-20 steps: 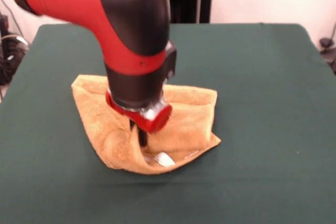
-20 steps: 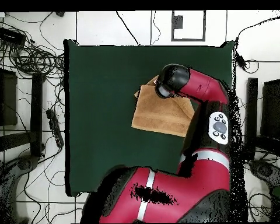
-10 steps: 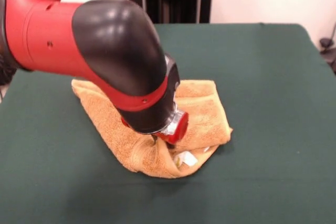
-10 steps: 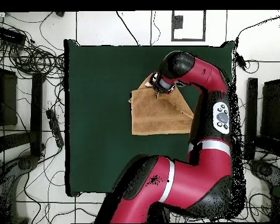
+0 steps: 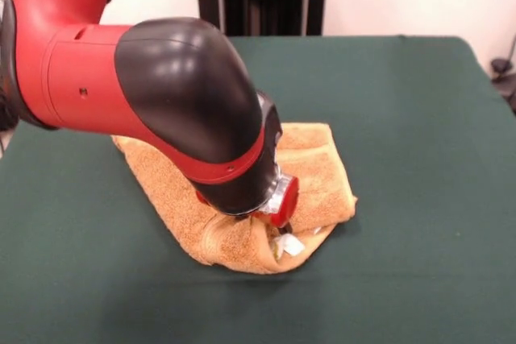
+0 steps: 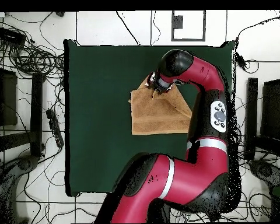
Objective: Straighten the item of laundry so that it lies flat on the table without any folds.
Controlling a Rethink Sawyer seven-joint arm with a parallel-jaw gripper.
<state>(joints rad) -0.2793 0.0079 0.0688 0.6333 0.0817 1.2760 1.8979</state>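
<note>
Since half a second ago the arm point(image 5: 161, 110) has sunk a little lower onto the towel point(image 5: 314, 175), and the cloth has barely shifted. It lies near the middle of the desk point(image 5: 419, 118), doubled over itself, with a rolled fold along the near edge in the front view and the white label point(image 5: 290, 245) peeking out beside that fold. The gripper point(image 5: 274, 223) presses down right at the fold, probably to catch the upper layer there; its fingers are hidden under the wrist, so I cannot tell whether they are spread or closed. The overhead view shows the towel point(image 6: 157, 114) as a rough square with one corner tucked beneath the wrist, so it is not yet flat.
</note>
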